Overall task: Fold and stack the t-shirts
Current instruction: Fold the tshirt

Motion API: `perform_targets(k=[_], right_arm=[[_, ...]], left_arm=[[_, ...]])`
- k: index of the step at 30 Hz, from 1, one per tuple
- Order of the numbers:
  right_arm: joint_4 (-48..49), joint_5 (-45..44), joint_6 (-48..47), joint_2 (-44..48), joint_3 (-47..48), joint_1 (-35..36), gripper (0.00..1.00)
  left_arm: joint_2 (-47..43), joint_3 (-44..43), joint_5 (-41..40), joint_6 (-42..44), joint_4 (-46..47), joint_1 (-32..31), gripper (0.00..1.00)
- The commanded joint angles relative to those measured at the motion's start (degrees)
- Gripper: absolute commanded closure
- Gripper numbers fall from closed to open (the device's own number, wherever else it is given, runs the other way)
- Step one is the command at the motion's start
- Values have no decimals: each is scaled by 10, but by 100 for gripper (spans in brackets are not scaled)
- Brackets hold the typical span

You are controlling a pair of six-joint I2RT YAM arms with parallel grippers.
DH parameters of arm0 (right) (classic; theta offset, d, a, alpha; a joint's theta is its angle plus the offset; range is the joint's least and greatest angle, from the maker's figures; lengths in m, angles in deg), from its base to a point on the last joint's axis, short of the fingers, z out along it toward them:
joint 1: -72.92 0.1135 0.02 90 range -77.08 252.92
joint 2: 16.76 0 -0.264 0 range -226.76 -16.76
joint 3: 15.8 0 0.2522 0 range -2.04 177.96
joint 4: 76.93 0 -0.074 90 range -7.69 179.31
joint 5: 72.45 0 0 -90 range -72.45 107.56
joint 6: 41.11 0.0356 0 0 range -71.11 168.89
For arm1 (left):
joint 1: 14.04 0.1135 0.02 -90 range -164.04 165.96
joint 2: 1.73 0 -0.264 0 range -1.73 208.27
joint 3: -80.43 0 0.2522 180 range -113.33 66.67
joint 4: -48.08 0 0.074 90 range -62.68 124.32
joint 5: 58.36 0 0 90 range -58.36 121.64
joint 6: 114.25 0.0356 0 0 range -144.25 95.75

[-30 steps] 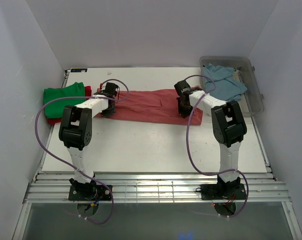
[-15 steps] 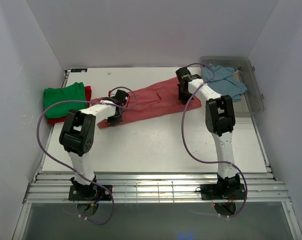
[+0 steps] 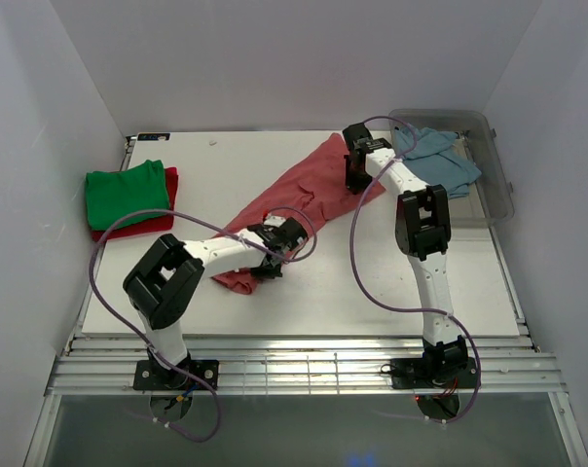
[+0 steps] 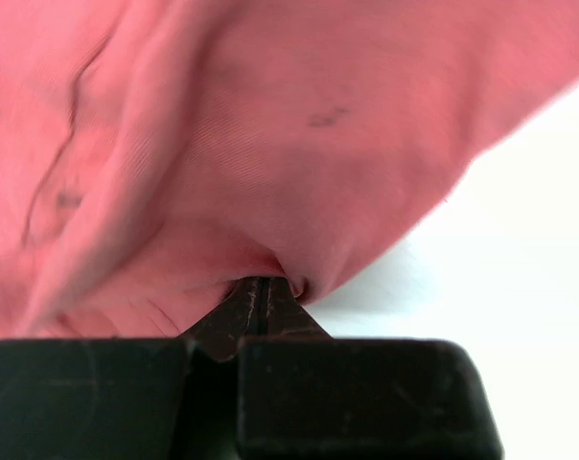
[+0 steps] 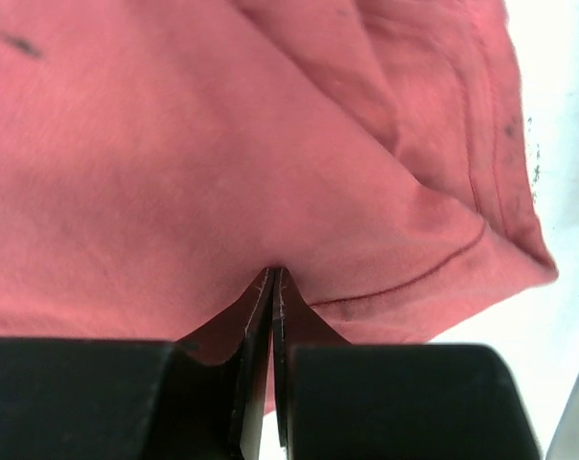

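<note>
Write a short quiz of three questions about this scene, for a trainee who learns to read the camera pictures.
1. True or false: the folded bright green cotton t-shirt lies on top of the red t-shirt.
2. Where is the light blue cotton t-shirt? A in the clear plastic bin; B under the left arm; C on the green shirt.
3. Fill in: the left gripper and the right gripper are both shut on the ____ shirt.
Key: 1 true; 2 A; 3 salmon-pink, the salmon-pink cotton t-shirt stretched between them.
</note>
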State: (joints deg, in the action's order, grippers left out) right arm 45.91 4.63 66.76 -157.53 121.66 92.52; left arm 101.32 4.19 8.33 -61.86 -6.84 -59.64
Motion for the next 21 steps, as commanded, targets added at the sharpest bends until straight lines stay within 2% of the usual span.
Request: perform_targets(k=[1,8,13,16,21], right_arm=[[-5,12,8,-52,1,-3,92],[16,22,-5,-56,20,-19,92],[45,90,0,-59,25,-40,85],[79,168,-2,-63,26,-53,80],[188,365,37,-70,24,-85,75]], left_arm=[[68,54,215,-99,-15,-88,100],[81,-11,266,-138,-15,-191,100],[110,-72,280,-139,-15,-246,100],[130,-107,269,-133,-11,-263,100],[143,-175,243,-92,-1,-271,100]])
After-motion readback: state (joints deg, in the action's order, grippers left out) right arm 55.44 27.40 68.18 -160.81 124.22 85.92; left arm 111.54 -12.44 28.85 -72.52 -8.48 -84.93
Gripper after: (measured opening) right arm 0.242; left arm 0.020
